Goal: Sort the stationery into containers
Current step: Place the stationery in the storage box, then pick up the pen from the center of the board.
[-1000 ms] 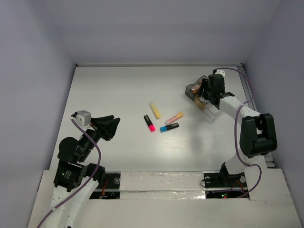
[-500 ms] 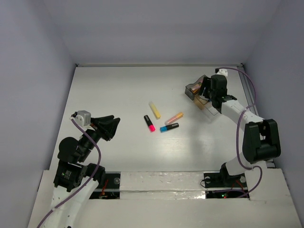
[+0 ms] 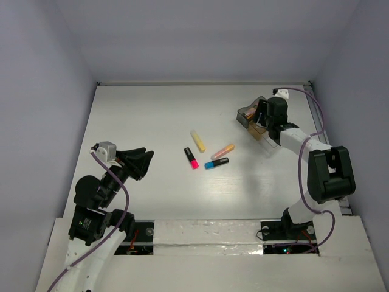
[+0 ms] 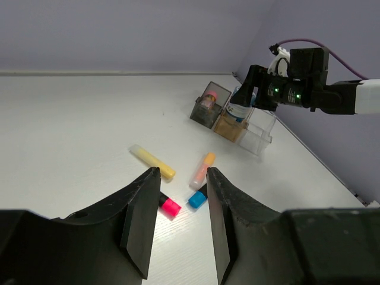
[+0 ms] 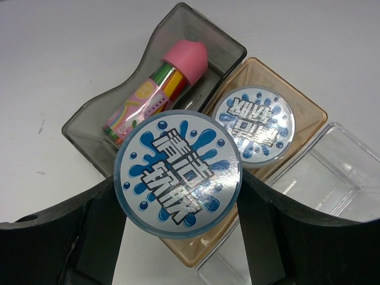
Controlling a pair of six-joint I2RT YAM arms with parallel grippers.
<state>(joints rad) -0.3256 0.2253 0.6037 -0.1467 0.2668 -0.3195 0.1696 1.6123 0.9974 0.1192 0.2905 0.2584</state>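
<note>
Beneath clamped roll (image 5: 178, 172): amber tray (image 5: 310, 110), second roll (image 5: 254, 124)

Joined trays (image 4: 256, 135), yellow highlighter (image 4: 153, 163) nearer

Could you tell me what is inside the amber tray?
One blue-white roll lies in the amber tray. A second roll, gripped by the right tool, hides the tray's near end.

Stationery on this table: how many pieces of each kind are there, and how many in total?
Highlighters: 4 (yellow, orange, pink-black, blue-black)
Blue-white rolls: 2 (gripped roll, amber-tray roll)
Glue stick: 1
Total: 7
</note>
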